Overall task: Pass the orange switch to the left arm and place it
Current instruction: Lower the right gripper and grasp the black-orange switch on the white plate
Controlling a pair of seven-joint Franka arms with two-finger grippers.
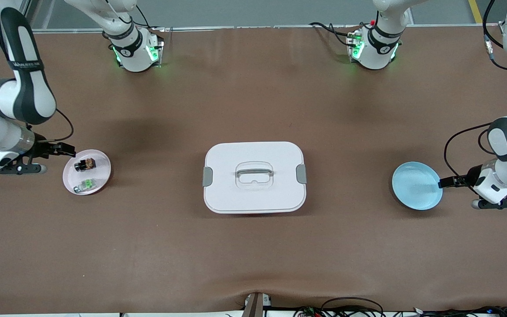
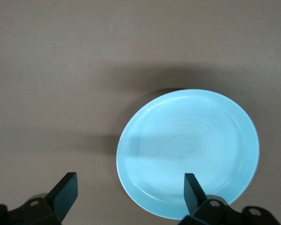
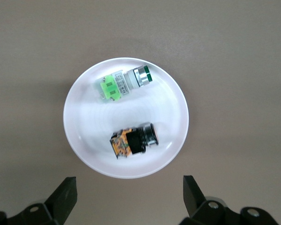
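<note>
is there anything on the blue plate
No, the blue plate lies bare; both switches sit on the pink plate.

A brown mat covers the table [image 1: 253, 264] under even light, cables along its near edge.

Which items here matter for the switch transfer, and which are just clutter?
In play: orange switch on the pink plate; blue plate; right tool, open; left tool, open.
Lying about: green switch; white box.
</note>
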